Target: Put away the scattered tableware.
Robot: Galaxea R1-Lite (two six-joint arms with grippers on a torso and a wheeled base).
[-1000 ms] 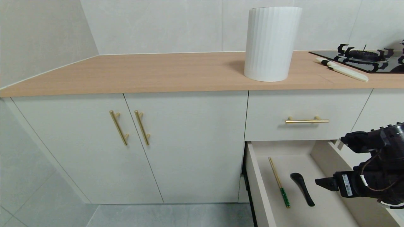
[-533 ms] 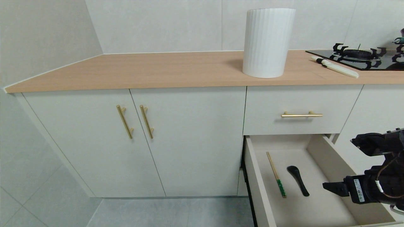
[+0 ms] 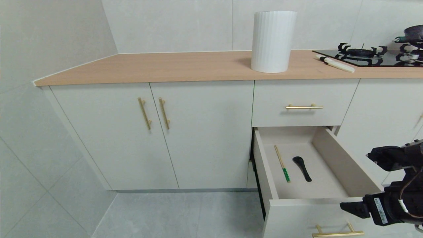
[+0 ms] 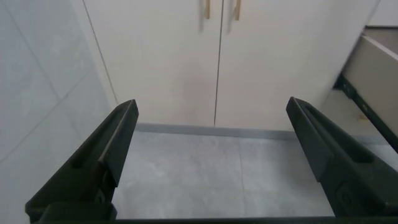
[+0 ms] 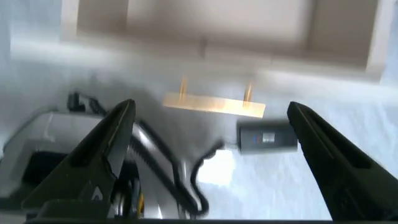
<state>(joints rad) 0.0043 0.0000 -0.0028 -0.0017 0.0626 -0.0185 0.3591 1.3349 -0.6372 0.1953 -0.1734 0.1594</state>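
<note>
The lower drawer [image 3: 297, 213] stands pulled out. Inside lie a pair of chopsticks [image 3: 282, 164] with green ends and a black spoon [image 3: 301, 167], side by side. My right gripper [image 3: 355, 180] hangs open at the drawer's front right corner, outside it, holding nothing. In the right wrist view that gripper [image 5: 210, 107] faces the drawer front and its gold handle [image 5: 214, 104]. A cream-handled knife [image 3: 334, 63] rests on the wooden counter beside the stove. My left gripper [image 4: 211, 106] is open and points level toward the lower part of the cabinet doors [image 4: 217, 50].
A tall white ribbed cylinder [image 3: 272, 41] stands on the counter [image 3: 165, 66] above the drawers. A gas stove [image 3: 363, 53] with a pot [image 3: 413, 33] is at the far right. The upper drawer [image 3: 304, 106] is closed. Grey floor [image 3: 181, 215] lies free before the double doors [image 3: 155, 112].
The whole head picture has pulled back from the cabinets, so the camera moved. My right gripper, earlier over the drawer's inside, now sits outside its front corner. Chopsticks and spoon lie unchanged.
</note>
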